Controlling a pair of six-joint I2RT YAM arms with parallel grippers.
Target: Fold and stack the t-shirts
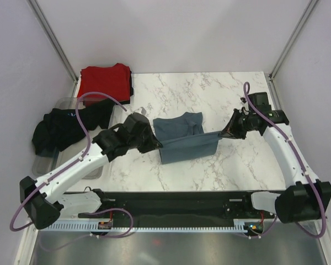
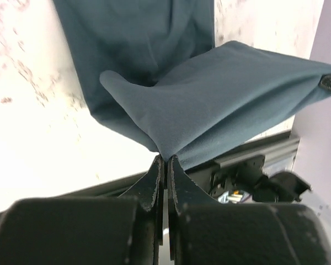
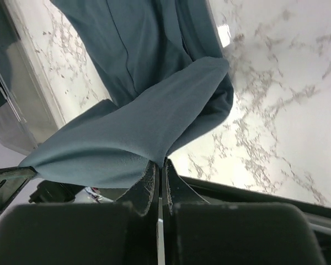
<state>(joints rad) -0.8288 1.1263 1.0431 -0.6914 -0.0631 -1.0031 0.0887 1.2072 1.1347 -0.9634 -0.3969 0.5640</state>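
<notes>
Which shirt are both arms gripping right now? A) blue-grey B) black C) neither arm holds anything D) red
A: the jaws of both arms are shut on the blue-grey t-shirt, its edge stretched between them; the red t-shirt and black t-shirt lie apart at the left.

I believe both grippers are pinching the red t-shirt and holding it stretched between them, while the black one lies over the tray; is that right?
Not quite: the top external view shows the left gripper and right gripper pinching the slate blue-grey t-shirt, stretched between them. The black t-shirt does lie over the tray.
</notes>
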